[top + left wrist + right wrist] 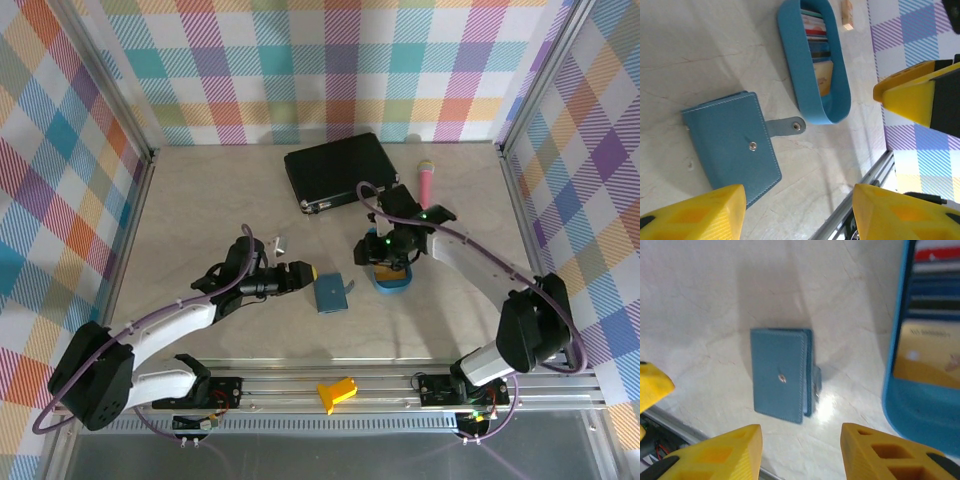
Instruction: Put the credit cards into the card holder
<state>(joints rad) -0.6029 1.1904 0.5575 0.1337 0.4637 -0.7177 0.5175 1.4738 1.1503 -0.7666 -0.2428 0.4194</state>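
Note:
The teal-blue card holder (330,294) lies folded shut on the table, its clasp tab (788,127) unfastened and sticking out. My left gripper (306,273) hovers just left of it, open, with the card holder (730,145) beyond its yellow fingers (700,215). The credit cards (819,45), among them orange, red and dark blue ones, stand stacked in a blue oval tray (810,107). My right gripper (385,262) hangs open above that tray (392,283). In its wrist view the card holder (780,375) sits ahead and the cards (927,340) at far right. Neither gripper holds anything.
A large black case (335,170) lies at the back centre, with a pink object (425,183) to its right. A small wooden block (847,14) rests beyond the tray. A yellow part (337,392) sits on the front rail. Checkered walls enclose the table.

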